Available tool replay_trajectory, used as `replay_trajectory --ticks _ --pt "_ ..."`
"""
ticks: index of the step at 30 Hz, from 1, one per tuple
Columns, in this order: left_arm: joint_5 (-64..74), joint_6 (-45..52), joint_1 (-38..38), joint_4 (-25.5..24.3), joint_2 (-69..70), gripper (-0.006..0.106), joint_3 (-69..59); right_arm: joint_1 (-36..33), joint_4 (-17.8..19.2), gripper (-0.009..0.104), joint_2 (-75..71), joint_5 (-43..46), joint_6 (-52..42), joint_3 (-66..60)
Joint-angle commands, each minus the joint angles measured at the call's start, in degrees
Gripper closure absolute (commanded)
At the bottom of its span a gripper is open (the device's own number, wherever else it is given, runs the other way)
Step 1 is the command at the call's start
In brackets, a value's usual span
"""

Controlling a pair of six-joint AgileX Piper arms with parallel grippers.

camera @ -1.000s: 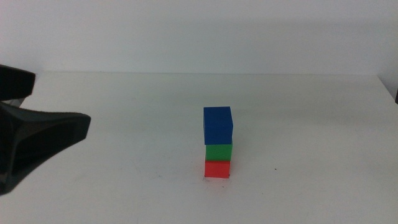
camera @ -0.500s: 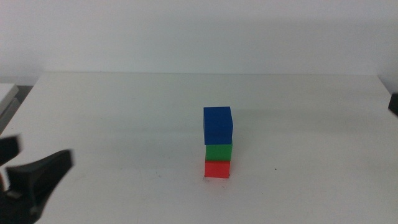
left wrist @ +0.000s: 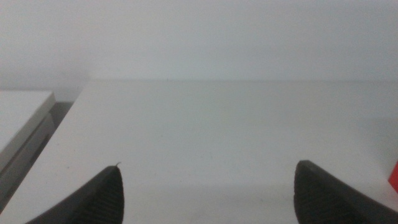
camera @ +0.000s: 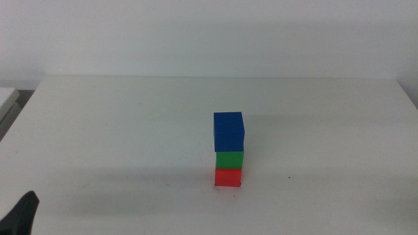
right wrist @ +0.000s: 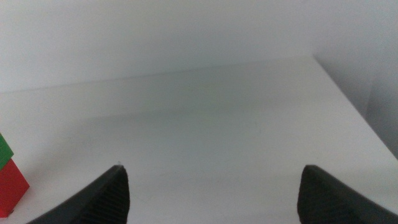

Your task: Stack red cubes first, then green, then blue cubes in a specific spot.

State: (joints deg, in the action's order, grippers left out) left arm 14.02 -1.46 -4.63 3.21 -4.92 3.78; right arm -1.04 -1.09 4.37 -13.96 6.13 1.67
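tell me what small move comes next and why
Probably none beyond parking: the blue cube sits on green on red, and both open claws, left and right, are clear of the stack.

I read one stack on the table [camera: 117, 124], a little toward five o'clock of table centre. Bottom to top: red cube [camera: 228, 177], green cube [camera: 230, 159] on it, blue cube [camera: 228, 131] on that, each touching the one below. Top one sits slightly askew on the one under it.

Left gripper [camera: 19, 219] at my eight o'clock corner of the middle view, well apart from the stack at its four o'clock side, jaws spread wide over bare table.

Right gripper [right wrist: 211, 193] out of the middle view; jaws spread wide, stack at its eight o'clock edge.
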Motion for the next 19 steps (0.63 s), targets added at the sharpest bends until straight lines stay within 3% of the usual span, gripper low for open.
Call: replay_trajectory --ticks 1,19 --pt "-5.89 -0.13 0.19 -0.15 1.64 0.007 -3.33 0.51 1.42 0.002 -4.37 1.47 -0.58 -1.67" --pt "-5.85 -0.13 0.07 0.21 4.92 0.007 -3.78 0.51 2.23 0.002 -4.37 0.67 -0.58 -1.67"
